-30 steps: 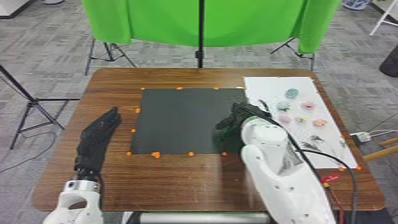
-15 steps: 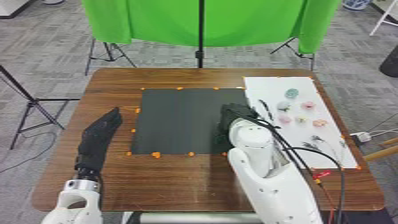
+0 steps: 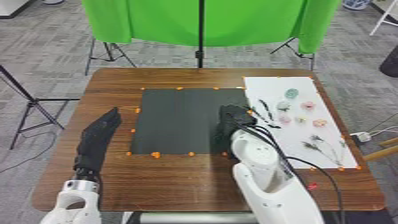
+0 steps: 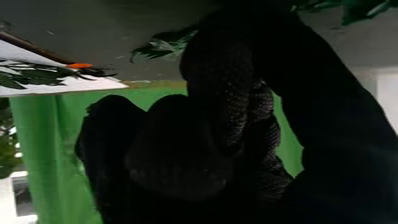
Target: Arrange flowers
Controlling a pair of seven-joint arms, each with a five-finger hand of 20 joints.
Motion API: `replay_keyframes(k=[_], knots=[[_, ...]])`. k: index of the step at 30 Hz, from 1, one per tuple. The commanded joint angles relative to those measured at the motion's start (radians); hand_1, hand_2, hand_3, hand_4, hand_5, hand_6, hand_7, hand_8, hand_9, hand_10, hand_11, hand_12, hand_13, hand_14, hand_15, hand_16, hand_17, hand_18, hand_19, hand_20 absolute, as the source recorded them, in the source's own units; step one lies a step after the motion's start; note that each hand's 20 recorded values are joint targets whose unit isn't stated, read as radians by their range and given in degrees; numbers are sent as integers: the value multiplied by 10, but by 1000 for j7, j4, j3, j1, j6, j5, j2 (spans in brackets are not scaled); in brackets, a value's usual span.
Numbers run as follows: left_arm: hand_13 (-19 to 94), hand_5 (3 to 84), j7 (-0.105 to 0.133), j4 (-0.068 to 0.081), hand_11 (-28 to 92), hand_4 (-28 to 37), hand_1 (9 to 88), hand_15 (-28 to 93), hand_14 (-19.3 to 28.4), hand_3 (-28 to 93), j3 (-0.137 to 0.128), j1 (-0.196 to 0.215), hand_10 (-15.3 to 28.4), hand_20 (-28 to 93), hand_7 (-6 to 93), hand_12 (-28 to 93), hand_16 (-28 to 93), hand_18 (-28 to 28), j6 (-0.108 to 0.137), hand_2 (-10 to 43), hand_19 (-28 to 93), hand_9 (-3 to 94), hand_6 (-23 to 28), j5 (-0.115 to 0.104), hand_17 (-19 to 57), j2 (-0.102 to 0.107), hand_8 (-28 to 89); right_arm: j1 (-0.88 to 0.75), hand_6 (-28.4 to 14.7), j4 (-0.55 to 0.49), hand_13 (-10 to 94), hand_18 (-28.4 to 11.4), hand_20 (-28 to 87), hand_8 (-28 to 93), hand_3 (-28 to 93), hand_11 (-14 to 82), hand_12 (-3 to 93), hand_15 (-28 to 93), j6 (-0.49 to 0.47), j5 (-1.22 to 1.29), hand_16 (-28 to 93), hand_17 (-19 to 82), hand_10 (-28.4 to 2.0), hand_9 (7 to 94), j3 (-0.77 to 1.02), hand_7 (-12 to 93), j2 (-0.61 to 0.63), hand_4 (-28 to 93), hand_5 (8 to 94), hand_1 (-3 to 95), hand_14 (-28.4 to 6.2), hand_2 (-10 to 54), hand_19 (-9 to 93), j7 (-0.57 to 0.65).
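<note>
The right hand [image 3: 233,119] is low over the right part of the black board [image 3: 178,120], beside the white sheet [image 3: 293,87]. In the right wrist view the right hand [image 4: 213,90] has curled fingers round a dark green sprig [image 4: 164,46], whose leaves stick out on both sides; its middle is hidden by the glove. Pressed flowers lie on the sheet: a teal one [image 3: 291,93], a pink one [image 3: 308,105] and a peach one [image 3: 320,122]. Dark narrow leaves [image 3: 266,111] rest near its left edge. Over the table's left side, the left hand [image 3: 96,137] has straight fingers.
Orange tape bits [image 3: 155,155] mark the edges of the board and sheet. A brown wooden table [image 3: 178,185] carries both. Black cables run along the right arm. Behind the table stands a green cloth [image 3: 160,22] on a stand.
The right hand has shifted left from the sheet's edge onto the board, uncovering more of the dark leaves and thin sprigs on the sheet. The left hand has stayed still.
</note>
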Motion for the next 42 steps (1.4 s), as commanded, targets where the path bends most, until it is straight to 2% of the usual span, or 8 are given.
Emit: replay_keyframes(k=[1, 10, 15, 22, 25, 31, 32, 42], knots=[[274, 429, -10, 2, 90, -194, 263, 68, 131, 657, 0, 6, 115, 165, 58, 126, 15, 101, -13, -94, 9, 362, 51, -1, 35, -9, -50, 9, -15, -87, 937, -81, 621, 334, 569, 522, 259, 686, 105, 88, 266, 735, -130, 878, 1, 392, 61, 176, 775, 522, -9, -95, 932, -8], [274, 426, -11, 1, 91, -192, 264, 67, 130, 658, 1, 6, 115, 164, 55, 126, 15, 100, -10, -94, 9, 360, 53, -1, 34, -8, -49, 43, -18, -139, 937, -85, 636, 326, 578, 529, 258, 691, 150, 202, 267, 736, -132, 877, -15, 405, 61, 172, 773, 520, -10, -95, 932, -40], [274, 427, -4, 5, 91, -192, 263, 67, 130, 659, 4, 5, 114, 164, 56, 126, 15, 100, -5, -95, 9, 359, 53, -5, 33, -8, -48, 68, -19, -136, 937, -87, 642, 323, 581, 532, 257, 692, 132, 248, 267, 736, -132, 876, -56, 409, 45, 171, 773, 520, -9, -95, 932, -65], [277, 425, 40, 20, 93, -198, 254, 68, 129, 657, 22, -16, 114, 164, 58, 126, 15, 100, 21, -91, 10, 361, 51, -37, 34, -3, -49, 143, -17, -62, 937, -87, 644, 318, 583, 535, 257, 694, 138, 252, 266, 736, -132, 875, -146, 413, -13, 169, 771, 519, -9, -95, 932, -133], [279, 424, 54, 28, 93, -209, 244, 69, 129, 661, 32, -27, 114, 163, 58, 125, 15, 100, 31, -88, 9, 362, 50, -41, 35, -2, -50, 171, -17, -28, 937, -87, 644, 314, 584, 536, 256, 694, 125, 249, 266, 736, -131, 874, -175, 417, -45, 166, 769, 519, -9, -95, 932, -163], [281, 422, 64, 42, 93, -229, 232, 70, 128, 669, 47, -50, 115, 163, 58, 124, 14, 99, 40, -86, 10, 362, 49, -64, 35, 0, -51, 205, -17, 45, 937, -88, 645, 310, 587, 538, 256, 695, 93, 234, 265, 734, -131, 873, -212, 423, -111, 157, 767, 519, -9, -95, 932, -213], [281, 421, 76, 31, 93, -231, 230, 70, 128, 669, 44, -31, 114, 163, 58, 124, 14, 99, 43, -85, 10, 362, 49, -67, 35, 2, -50, 203, -17, 40, 937, -87, 645, 309, 588, 538, 256, 695, 97, 233, 265, 734, -130, 872, -232, 423, -106, 158, 767, 517, -9, -95, 932, -208], [282, 418, 83, 40, 92, -242, 219, 71, 128, 676, 53, -49, 115, 164, 58, 123, 14, 99, 34, -85, 10, 363, 47, -85, 35, 2, -51, 194, -11, 179, 937, -90, 642, 294, 612, 538, 256, 680, 100, 107, 281, 720, -127, 863, -219, 438, -148, 112, 753, 503, -8, -95, 932, -343]])
